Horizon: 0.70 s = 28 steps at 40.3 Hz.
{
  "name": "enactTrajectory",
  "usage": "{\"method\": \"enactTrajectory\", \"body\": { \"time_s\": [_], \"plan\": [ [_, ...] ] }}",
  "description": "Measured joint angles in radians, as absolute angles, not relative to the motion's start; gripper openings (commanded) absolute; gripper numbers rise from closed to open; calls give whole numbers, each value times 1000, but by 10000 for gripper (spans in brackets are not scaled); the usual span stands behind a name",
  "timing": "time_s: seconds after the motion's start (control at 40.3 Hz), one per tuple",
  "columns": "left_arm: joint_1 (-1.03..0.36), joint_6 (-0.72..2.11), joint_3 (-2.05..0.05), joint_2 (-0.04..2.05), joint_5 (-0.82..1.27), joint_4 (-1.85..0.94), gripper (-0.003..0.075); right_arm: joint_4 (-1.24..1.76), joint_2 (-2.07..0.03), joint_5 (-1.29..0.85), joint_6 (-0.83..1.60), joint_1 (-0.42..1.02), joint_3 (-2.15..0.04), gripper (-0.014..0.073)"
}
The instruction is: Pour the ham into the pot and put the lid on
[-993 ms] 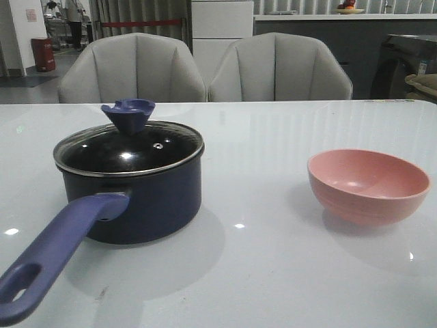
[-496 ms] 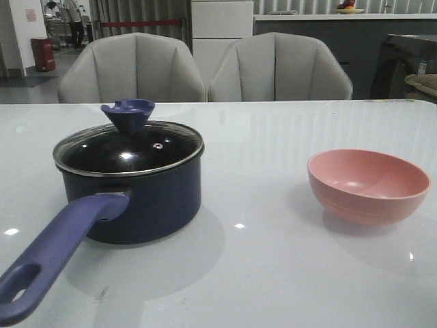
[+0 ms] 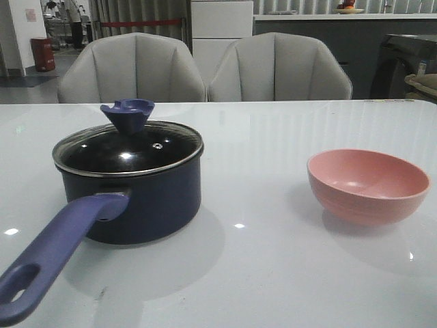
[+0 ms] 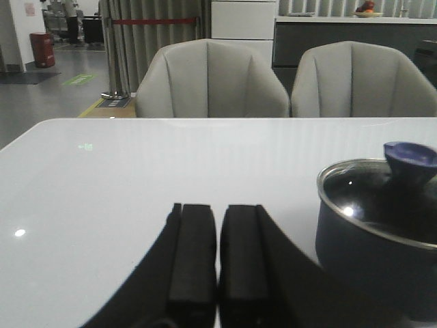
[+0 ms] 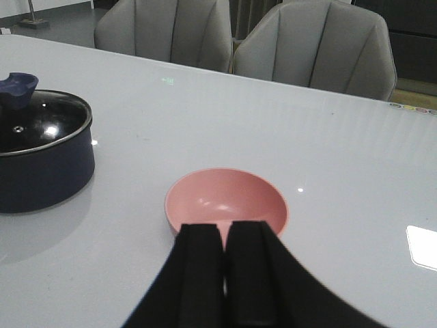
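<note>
The dark navy pot [image 3: 140,198] stands on the left of the white table, its long purple-blue handle [image 3: 54,249] pointing toward the front edge. The glass lid [image 3: 126,150] with its blue knob [image 3: 128,115] sits on the pot. No ham shows; the lid hides the pot's inside. My left gripper [image 4: 218,229] is shut and empty, beside the pot [image 4: 372,246] and apart from it. My right gripper [image 5: 225,239] is shut and empty, just in front of the pink bowl [image 5: 229,198]. Neither gripper appears in the front view.
The pink bowl [image 3: 369,184] stands empty on the right of the table [image 3: 259,273]. Two grey chairs [image 3: 205,68] stand behind the far edge.
</note>
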<state>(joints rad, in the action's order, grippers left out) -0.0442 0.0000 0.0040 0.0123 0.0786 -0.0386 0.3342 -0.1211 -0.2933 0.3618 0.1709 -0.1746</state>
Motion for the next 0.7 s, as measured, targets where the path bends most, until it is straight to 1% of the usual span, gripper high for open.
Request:
{"method": "enactTrajectory", "body": {
  "time_s": [0.199,0.695],
  "plan": [
    [6,-13,6,-6,81,-38,114,334,-121,-293,362,171,-175,161],
    [7,-15,6,-6,81,-36,114,334,-121,-293,362,171,-175,161]
  ]
}}
